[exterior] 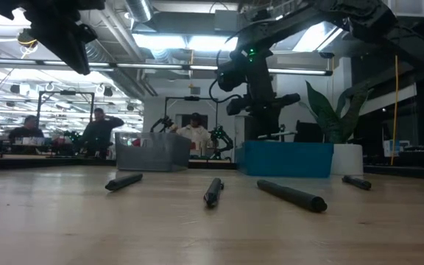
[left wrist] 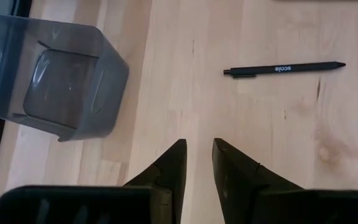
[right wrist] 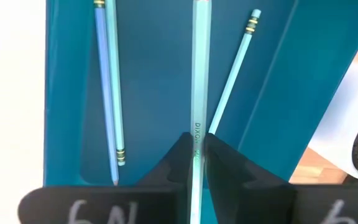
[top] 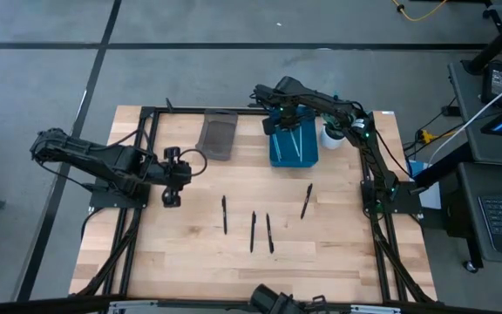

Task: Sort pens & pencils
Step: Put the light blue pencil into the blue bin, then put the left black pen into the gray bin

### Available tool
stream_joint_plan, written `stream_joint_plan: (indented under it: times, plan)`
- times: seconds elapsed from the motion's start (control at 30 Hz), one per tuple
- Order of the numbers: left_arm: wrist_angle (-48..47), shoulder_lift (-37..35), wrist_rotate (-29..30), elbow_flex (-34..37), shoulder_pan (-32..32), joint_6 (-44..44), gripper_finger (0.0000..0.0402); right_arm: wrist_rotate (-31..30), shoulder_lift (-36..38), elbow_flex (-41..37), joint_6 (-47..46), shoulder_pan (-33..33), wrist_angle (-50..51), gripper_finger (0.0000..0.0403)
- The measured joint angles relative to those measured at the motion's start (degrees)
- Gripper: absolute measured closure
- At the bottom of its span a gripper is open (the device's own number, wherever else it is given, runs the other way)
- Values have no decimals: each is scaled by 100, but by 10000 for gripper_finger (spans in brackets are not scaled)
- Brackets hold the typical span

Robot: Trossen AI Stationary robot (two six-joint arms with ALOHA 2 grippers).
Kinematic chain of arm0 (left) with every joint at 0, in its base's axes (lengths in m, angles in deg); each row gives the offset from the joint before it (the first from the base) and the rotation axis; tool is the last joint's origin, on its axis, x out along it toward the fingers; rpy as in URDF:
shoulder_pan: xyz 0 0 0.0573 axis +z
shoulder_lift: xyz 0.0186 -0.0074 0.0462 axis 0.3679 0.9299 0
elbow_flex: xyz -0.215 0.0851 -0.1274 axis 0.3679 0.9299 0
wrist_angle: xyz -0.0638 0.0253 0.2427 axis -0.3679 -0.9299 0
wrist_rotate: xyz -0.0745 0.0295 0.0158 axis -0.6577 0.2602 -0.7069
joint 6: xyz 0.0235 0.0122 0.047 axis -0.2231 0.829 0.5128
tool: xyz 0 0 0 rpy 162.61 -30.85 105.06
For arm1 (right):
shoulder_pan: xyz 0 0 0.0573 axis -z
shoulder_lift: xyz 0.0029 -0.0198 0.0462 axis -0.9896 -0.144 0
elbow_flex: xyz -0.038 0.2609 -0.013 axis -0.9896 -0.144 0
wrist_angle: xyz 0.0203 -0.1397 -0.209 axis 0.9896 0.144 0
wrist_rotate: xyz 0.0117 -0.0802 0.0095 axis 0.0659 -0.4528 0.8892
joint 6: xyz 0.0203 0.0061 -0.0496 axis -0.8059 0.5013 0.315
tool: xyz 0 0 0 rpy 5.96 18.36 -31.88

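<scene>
- Four black pens are lying loose on the table [top: 190, 262] nearest the low camera: going left to right in the high view, we are counting pen one [top: 225, 215], pen two [top: 253, 231], pen three [top: 269, 234] and pen four [top: 307, 201], all well apart from both bins.
- We are keeping the left gripper [top: 172, 177] hovering over the left side of the table, left of pen one; its fingers [left wrist: 166, 171] are standing slightly apart and holding nothing.
- We are seeing the grey bin [top: 218, 135] at the back, left of centre, and it is looking empty in the left wrist view, so no pens are sorted yet, as far as we can judge.
- We are holding the right gripper [top: 283, 113] over the blue bin [top: 293, 148] at the back; its fingers [right wrist: 176, 158] are pinching a pale pencil [right wrist: 199, 93] that is pointing down into the bin.
- We are counting three other pencils already lying in the blue bin, beside a white pot [top: 332, 135].
- We are judging the pencil half nearly done once this one is dropped, with the whole pen half left.
</scene>
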Motion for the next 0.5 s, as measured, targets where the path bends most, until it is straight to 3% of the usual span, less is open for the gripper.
stream_joint_plan:
  times: [0.17, 0.5]
  plan:
    - [-1, 2, 0, 1, 48, 0, 329, 47, 0, -2, 119, 2, -57, 356]
    - [0, 1, -2, 0, 48, -4, 329, 107, 0, -2, 83, 74, -168, 276]
